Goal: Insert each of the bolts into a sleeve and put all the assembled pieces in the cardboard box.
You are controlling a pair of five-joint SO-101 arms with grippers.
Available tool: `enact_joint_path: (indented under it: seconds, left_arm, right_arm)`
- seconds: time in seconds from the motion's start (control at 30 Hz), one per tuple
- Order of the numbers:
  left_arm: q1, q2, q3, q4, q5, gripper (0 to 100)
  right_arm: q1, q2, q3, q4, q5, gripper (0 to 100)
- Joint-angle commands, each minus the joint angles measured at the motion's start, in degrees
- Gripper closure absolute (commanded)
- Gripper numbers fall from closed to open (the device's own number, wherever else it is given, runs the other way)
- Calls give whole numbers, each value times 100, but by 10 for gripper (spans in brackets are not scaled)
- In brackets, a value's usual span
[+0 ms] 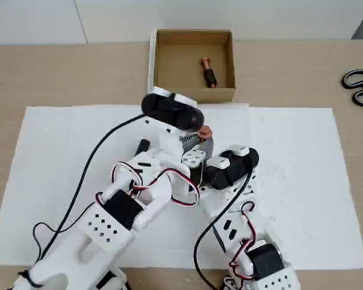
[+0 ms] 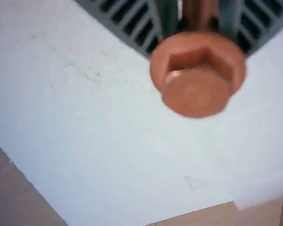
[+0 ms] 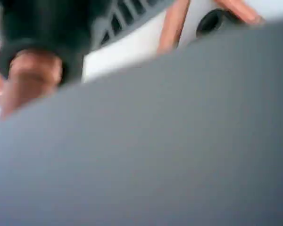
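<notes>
A copper bolt (image 2: 198,73) shows at the top of the left wrist view, its hexagonal head towards the camera. Its shaft runs between the grey fingers (image 2: 166,16) of my left gripper (image 2: 197,12), which is shut on it. In the high view both arms meet mid-table, with the bolt head (image 1: 204,132) showing just above the left gripper (image 1: 192,141) and the right gripper (image 1: 204,152). The right wrist view shows a black sleeve (image 3: 40,33) with copper at its end, held by my right gripper. The cardboard box (image 1: 160,60) at the back holds one assembled piece (image 1: 209,71).
White paper (image 1: 302,181) covers the table in front of the box. Black-handled scissors (image 1: 360,86) lie at the far right edge. A black cable (image 1: 88,169) trails over the left part of the paper.
</notes>
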Motion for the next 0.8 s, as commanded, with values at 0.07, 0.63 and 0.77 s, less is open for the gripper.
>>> enact_joint_path:
  seconds: [0.07, 0.63, 0.77]
  left_arm:
    - [114, -651, -40, 273, -44, 994]
    - [114, -659, 699, -220, -396, 994]
    - [97, -651, 690, -220, -396, 994]
  right_arm:
    - [4, -40, -53, -22, -53, 995]
    - [-13, -40, -53, -31, -44, 995]
    - [-22, -40, -62, -48, -44, 995]
